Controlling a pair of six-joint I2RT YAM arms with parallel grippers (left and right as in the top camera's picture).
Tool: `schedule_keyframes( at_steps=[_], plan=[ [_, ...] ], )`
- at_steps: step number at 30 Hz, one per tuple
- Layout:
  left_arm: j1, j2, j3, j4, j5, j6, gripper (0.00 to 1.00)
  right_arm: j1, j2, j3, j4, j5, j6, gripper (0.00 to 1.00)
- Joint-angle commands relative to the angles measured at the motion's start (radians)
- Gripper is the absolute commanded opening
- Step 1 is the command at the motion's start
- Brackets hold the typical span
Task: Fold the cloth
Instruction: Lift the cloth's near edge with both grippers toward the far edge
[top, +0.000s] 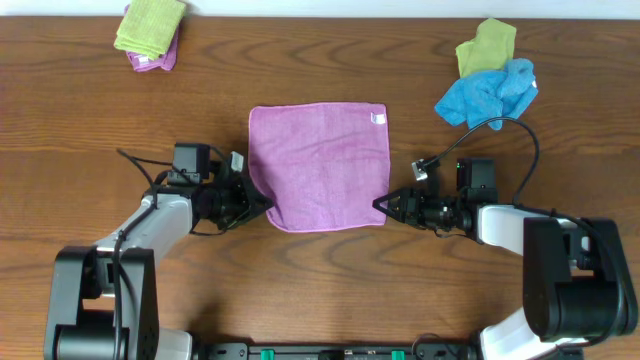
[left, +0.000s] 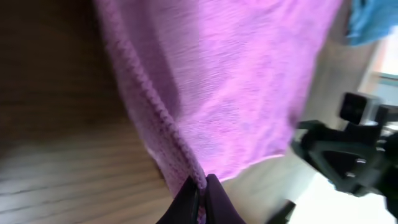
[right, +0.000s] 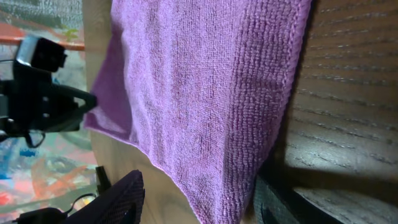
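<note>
The mauve cloth (top: 320, 165) lies flat and spread in the middle of the table, with its white tag (top: 378, 119) at the far right corner. My left gripper (top: 265, 205) is at the cloth's near left edge. In the left wrist view the jaws (left: 202, 193) are shut on the cloth's hem (left: 236, 81). My right gripper (top: 382, 205) is at the near right corner. In the right wrist view its jaws (right: 196, 199) are open, one finger on each side of the cloth's corner (right: 205, 81).
A yellow-green cloth (top: 150, 25) lies on a purple one (top: 155, 58) at the far left. Another yellow-green cloth (top: 487, 45) and a bright blue cloth (top: 490, 92) lie at the far right. The table's far edge is close behind them.
</note>
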Motion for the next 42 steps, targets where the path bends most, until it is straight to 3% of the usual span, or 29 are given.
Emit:
schedule_keyframes(
  at_steps=[1, 6, 10, 13, 16, 24, 32, 42],
  plan=[
    [0.002, 0.007, 0.075, 0.005, 0.076, -0.019, 0.06, 0.01, 0.047, -0.044, -0.051, 0.198, 0.006, 0.59],
    [0.002, 0.007, 0.141, 0.005, 0.082, -0.019, 0.06, 0.01, 0.047, -0.044, -0.19, 0.135, 0.007, 0.64],
    [0.002, 0.007, 0.145, 0.005, 0.074, -0.018, 0.05, 0.011, 0.047, -0.044, -0.2, -0.02, 0.027, 0.66],
    [0.002, 0.007, 0.145, 0.005, 0.073, -0.018, 0.06, 0.024, 0.047, -0.045, -0.206, -0.034, 0.072, 0.68],
    [0.002, 0.007, 0.145, 0.005, 0.067, -0.018, 0.06, 0.057, 0.047, -0.045, -0.163, -0.02, 0.142, 0.72],
    [0.002, 0.007, 0.145, 0.005, 0.066, -0.018, 0.05, 0.18, 0.047, -0.045, 0.033, 0.109, 0.39, 0.72],
    [0.002, 0.007, 0.145, 0.004, 0.066, -0.018, 0.06, 0.117, 0.047, -0.045, 0.034, 0.251, 0.42, 0.72],
    [0.002, 0.007, 0.145, -0.007, 0.055, -0.018, 0.06, 0.002, 0.047, -0.045, 0.119, 0.271, 0.47, 0.73]
  ],
)
